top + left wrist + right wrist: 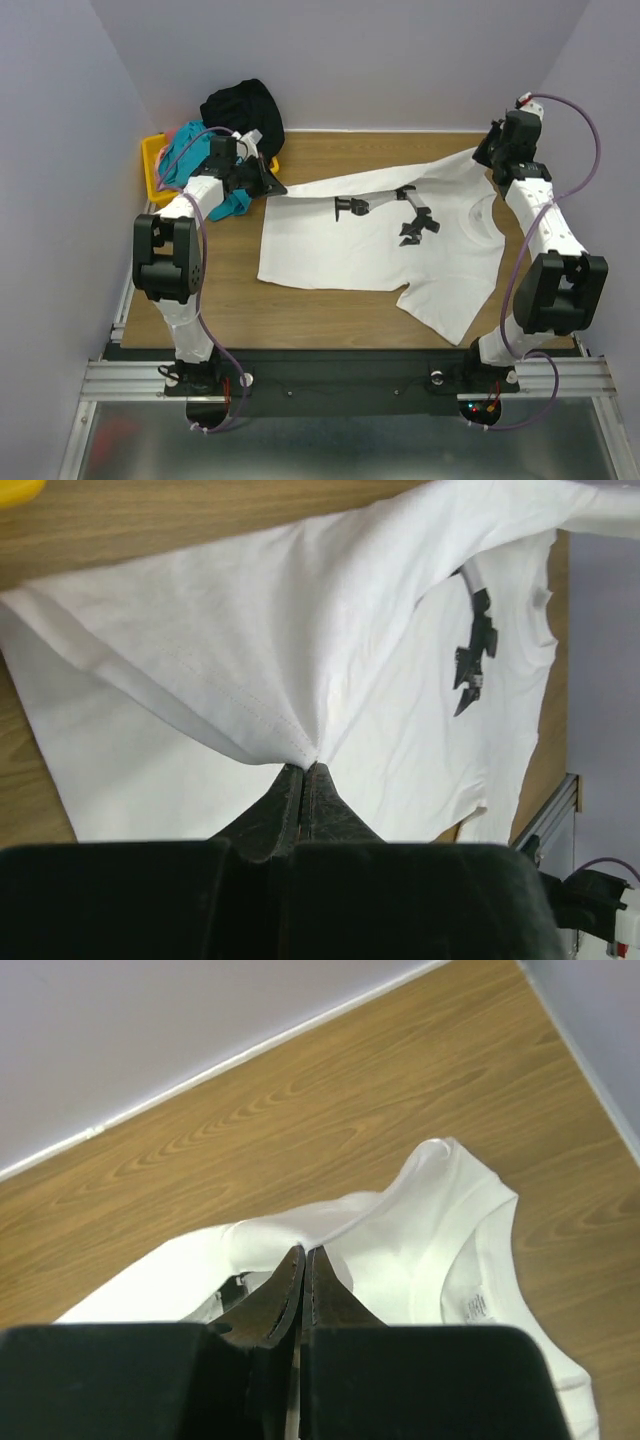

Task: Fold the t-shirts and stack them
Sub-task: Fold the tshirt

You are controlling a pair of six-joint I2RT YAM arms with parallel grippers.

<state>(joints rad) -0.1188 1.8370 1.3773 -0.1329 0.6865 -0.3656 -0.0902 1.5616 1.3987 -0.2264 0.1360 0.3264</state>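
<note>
A white t-shirt [340, 250] with a black print lies spread on the wooden table, its far edge lifted between both grippers. My left gripper [272, 187] is shut on the shirt's far left corner; the left wrist view shows the cloth [300, 640] pinched at the fingertips [305, 770]. My right gripper [487, 152] is shut on the far right shoulder edge near the collar [470, 1250], with the cloth gathered at its tips [306, 1252]. The edge hangs stretched between them above the table.
A yellow bin [153, 160] at the far left holds teal [190, 150] and black [242, 108] garments. Purple walls close in the back and sides. Bare wood shows in front of the shirt [330, 320].
</note>
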